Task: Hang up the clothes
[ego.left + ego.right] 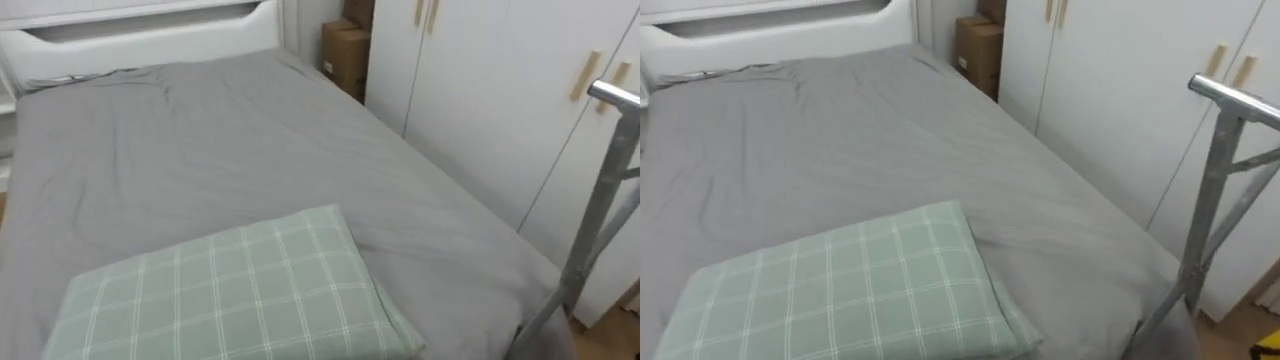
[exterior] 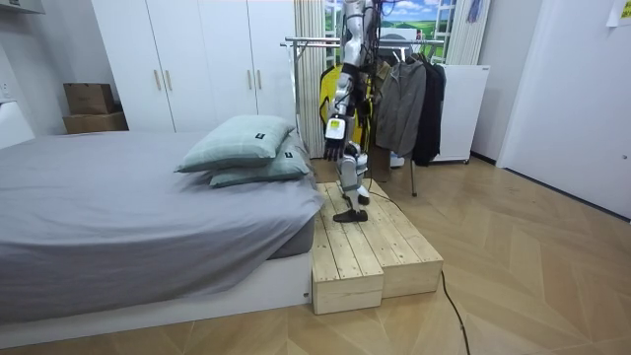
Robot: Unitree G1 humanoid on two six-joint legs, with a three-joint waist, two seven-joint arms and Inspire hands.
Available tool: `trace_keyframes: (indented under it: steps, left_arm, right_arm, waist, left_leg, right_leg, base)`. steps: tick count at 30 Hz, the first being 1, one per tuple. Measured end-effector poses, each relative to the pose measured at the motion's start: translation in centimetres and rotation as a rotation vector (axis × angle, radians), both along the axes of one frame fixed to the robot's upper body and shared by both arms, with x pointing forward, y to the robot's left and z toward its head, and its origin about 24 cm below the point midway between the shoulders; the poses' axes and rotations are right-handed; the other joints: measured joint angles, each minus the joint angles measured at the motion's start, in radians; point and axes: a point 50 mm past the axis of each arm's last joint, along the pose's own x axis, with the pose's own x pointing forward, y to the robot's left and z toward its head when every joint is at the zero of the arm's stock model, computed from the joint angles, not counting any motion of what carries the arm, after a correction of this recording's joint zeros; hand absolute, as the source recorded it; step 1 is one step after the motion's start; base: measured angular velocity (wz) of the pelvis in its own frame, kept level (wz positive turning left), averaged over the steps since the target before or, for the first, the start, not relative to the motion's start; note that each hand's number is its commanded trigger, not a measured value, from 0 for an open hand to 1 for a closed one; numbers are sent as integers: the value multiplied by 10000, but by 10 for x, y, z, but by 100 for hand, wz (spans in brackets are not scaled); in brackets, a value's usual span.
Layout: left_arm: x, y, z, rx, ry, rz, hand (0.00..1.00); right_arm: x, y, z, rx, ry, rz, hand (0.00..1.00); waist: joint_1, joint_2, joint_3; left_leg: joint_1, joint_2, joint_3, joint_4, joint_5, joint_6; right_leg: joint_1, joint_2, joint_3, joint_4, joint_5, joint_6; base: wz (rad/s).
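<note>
Beside the wardrobe (image 2: 197, 59), a grey bed (image 1: 250, 160); at its foot, a wooden platform (image 2: 370, 247) bearing the robot. Just behind, a clothes rack (image 2: 296, 42) already hung with clothes (image 2: 399, 104). At the bed's near corner, 2 green checked pillows (image 2: 242, 148), stacked. Left robot hand (image 2: 335, 150) hanging low at the side; released or clenched, cannot tell. Best to locate a loose garment first, then turn squarely to the rack before reaching.

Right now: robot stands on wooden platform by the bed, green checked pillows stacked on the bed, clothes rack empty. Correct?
No, the clothes rack is not empty: the room view shows jackets hanging on it. The rest holds: wooden platform, bed, stacked green checked pillows.
</note>
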Motion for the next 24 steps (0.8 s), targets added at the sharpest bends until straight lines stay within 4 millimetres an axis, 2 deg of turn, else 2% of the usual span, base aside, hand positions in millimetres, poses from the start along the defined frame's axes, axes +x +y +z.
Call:
trace_keyframes:
  steps: [2,6,10,14,18,21,24]
  left_arm:
    - [-1,-3,-1,-73,71,32,0]
    - [-7,-5,-2,-151,192,196,0]
    - [-12,-9,-2,-252,258,381,0]
    - [-17,-15,-4,-401,367,445,0]
    - [-17,-17,-4,-463,340,461,0]
    - [-13,-18,-4,-470,218,415,0]
    - [-6,-17,-5,-452,42,315,0]
  right_arm:
    - [2,1,0,100,65,176,0]
    - [3,4,-1,354,127,392,0]
    - [5,5,-1,363,231,535,0]
    - [24,4,-1,299,-211,664,0]
    - [41,4,-1,278,-726,808,0]
    - [44,5,-1,293,-946,770,0]
    - [42,5,-1,306,-1013,936,0]
  waist:
    - [-21,-11,11]
    - [92,-16,15]
    - [354,-16,12]
    - [400,-31,5]
    - [433,-38,4]
    - [489,-38,4]
    - [519,-49,3]
  left_leg:
    - [-110,-66,-455,243,-60,57]
    - [-280,-210,-1103,494,-91,93]
    - [-385,-285,-1292,502,-57,94]
    - [-508,-330,-1398,496,88,20]
    - [-571,-330,-1427,487,144,-87]
    - [-653,-317,-1453,485,198,-165]
    - [-733,-264,-1511,493,247,-243]
  right_leg:
    - [202,13,387,4,-17,26]
    - [439,5,730,-71,-63,99]
    - [429,11,1168,-155,-143,227]
    - [469,55,1439,-441,-186,294]
    - [569,82,1502,-621,-301,477]
    - [583,128,1711,-773,-320,493]
    - [582,206,1706,-864,-329,491]
  base:
    - [64]
    - [46]
    - [18]
    - [7]
    - [5]
    - [2]
    - [4]
